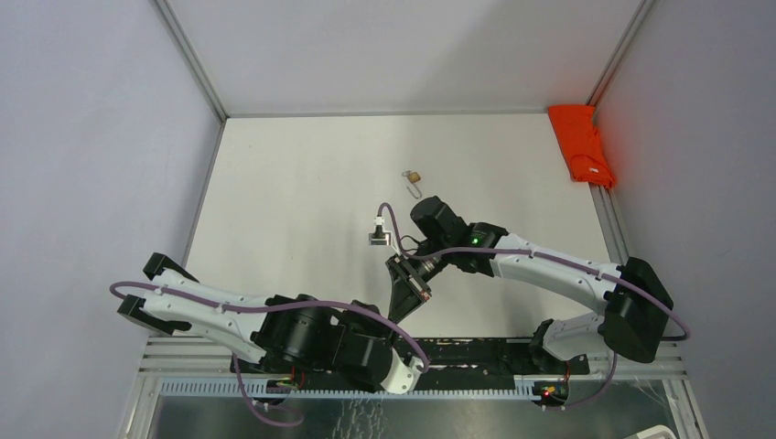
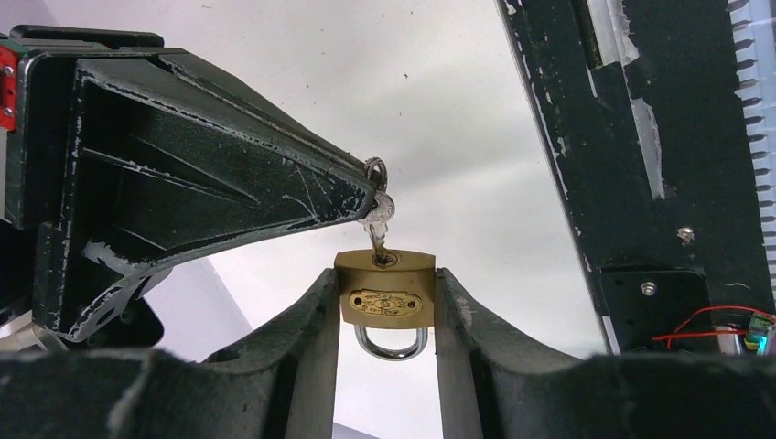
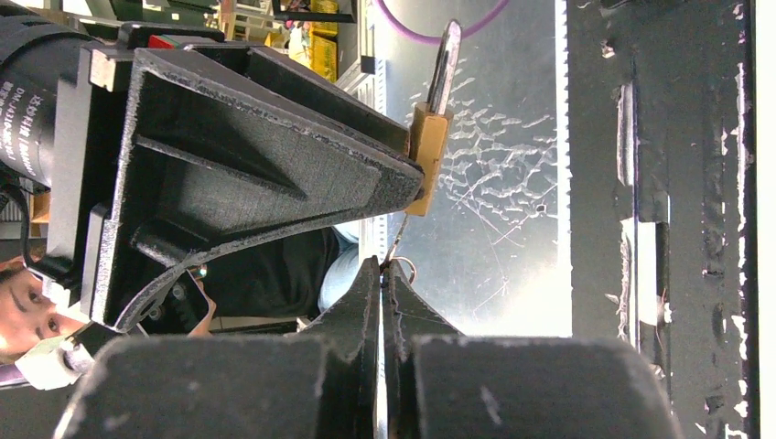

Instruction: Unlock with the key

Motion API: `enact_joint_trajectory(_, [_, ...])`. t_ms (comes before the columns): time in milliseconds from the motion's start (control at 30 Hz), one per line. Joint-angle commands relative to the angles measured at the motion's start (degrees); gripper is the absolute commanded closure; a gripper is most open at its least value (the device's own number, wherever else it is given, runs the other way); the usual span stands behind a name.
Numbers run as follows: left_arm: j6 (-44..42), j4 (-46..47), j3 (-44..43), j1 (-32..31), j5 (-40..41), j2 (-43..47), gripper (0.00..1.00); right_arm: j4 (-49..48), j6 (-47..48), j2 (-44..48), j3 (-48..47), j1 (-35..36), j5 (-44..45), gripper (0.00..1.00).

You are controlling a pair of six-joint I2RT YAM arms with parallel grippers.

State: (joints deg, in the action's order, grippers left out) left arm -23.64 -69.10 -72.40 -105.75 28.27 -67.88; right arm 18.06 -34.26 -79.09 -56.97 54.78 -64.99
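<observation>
White bench (image 1: pixel 302 183) and grey walls form the backdrop, with an orange cloth (image 1: pixel 581 146) lying at the far right corner. The padlock (image 2: pixel 385 297) is held clear of the surface, clamped by its two narrow sides between the left fingers (image 2: pixel 307 338), which stand fairly wide around the brass body. Its shackle hangs back between them, toward the wrist, and appears shut. The key (image 2: pixel 378 240) is seated in the keyhole on the face just beyond the left fingertips. Its head is pinched between the right fingers (image 3: pixel 364 306), which are fully closed on it. The padlock is judged small, rigid and dense, and its polished brass is likely slippery, so the flat sides are the sensible hold. The key is thin and stiff and is best gripped squarely by its flat head. Otherwise a turn could be lost to slipping, or the body could be twisted within the left fingers.
</observation>
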Motion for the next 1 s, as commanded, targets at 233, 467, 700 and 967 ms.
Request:
enact_joint_trajectory(233, [-0.74,7.04,-5.31,-1.04,0.49,-0.64,0.98,-9.27,0.77,2.56,0.21,-0.47,2.35,1.00])
enact_joint_trajectory(467, [-0.11,7.69,-6.44,-1.00,2.09,-1.12,0.98,-11.41,0.46,5.65,3.75,-0.98,6.12,1.00])
enact_joint_trajectory(700, [-0.42,7.71,-6.39,-1.05,1.72,-1.24,0.98,-14.23,-1.43,8.41,5.38,-2.00,7.16,1.00])
enact_joint_trajectory(967, [-0.83,7.78,-6.17,-1.04,1.01,-1.59,0.98,-11.37,0.63,9.00,2.89,-3.59,6.71,1.00])
